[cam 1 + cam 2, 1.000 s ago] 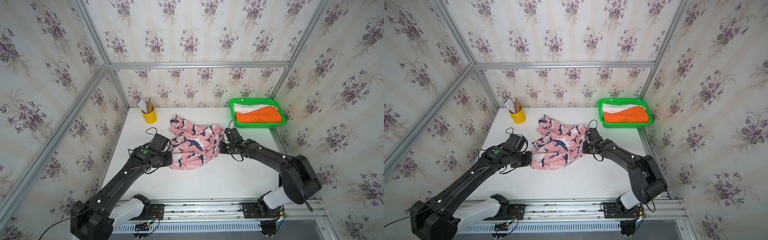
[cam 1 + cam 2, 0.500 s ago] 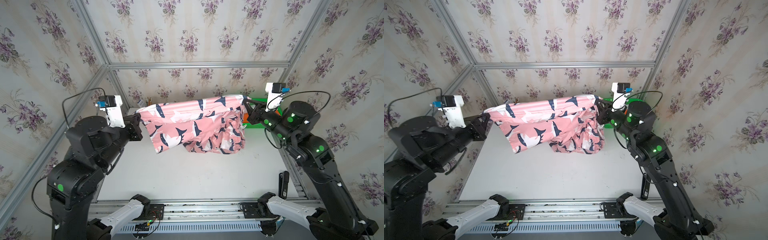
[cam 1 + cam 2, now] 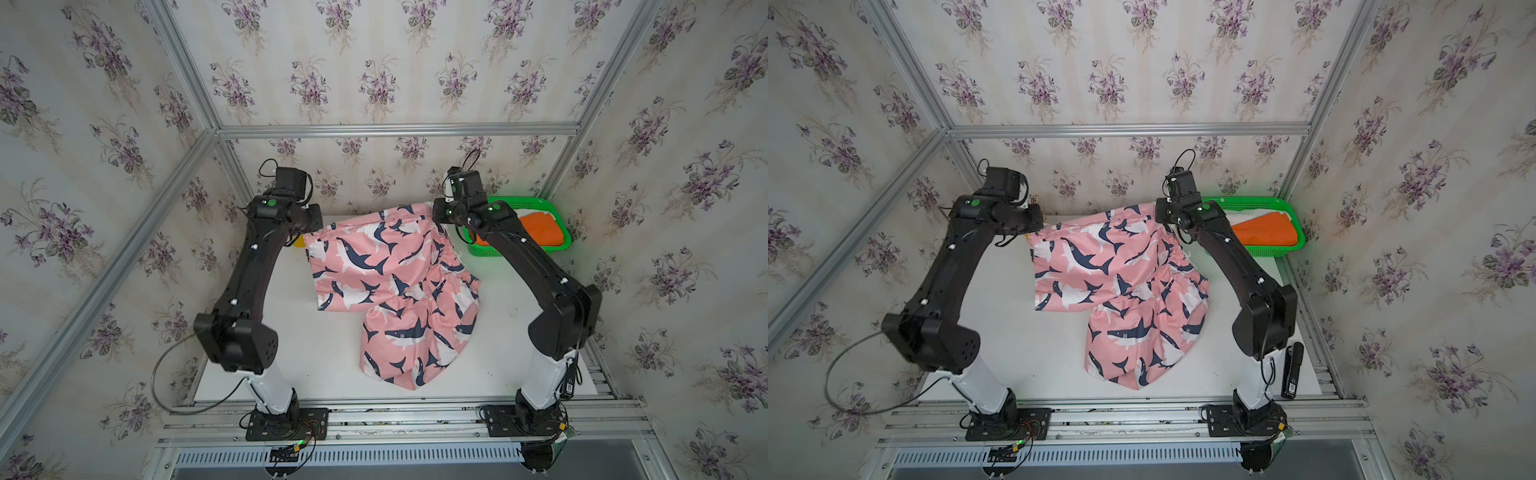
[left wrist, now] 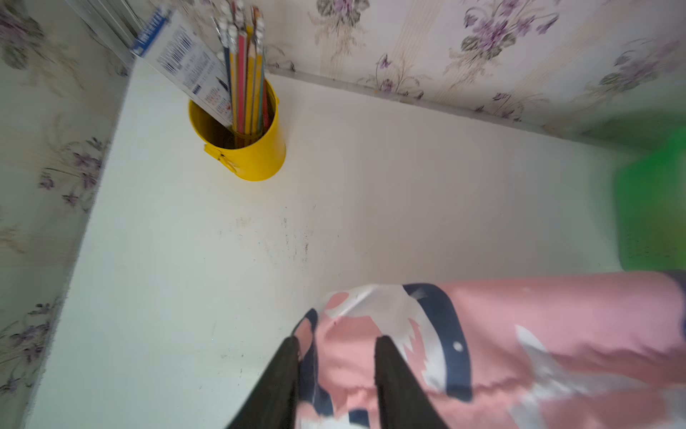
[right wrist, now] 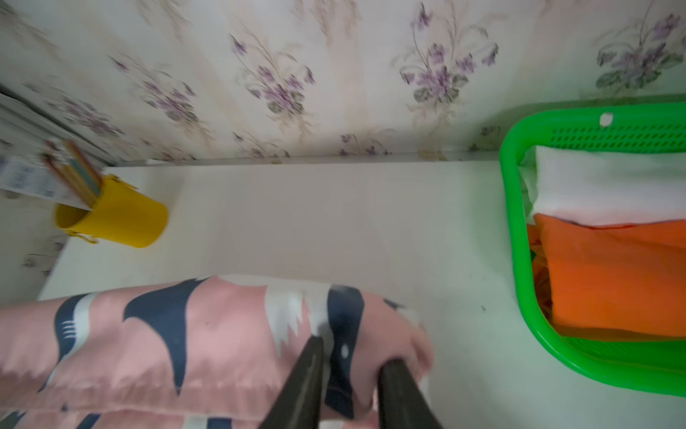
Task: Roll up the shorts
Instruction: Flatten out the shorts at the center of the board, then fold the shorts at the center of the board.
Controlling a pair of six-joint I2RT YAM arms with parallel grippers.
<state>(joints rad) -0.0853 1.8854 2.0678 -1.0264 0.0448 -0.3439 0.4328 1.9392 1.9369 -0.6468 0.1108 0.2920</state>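
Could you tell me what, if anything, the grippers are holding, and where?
Apparently nothing: the left gripper and right gripper stand open, each astride an upper corner of the pink shorts.
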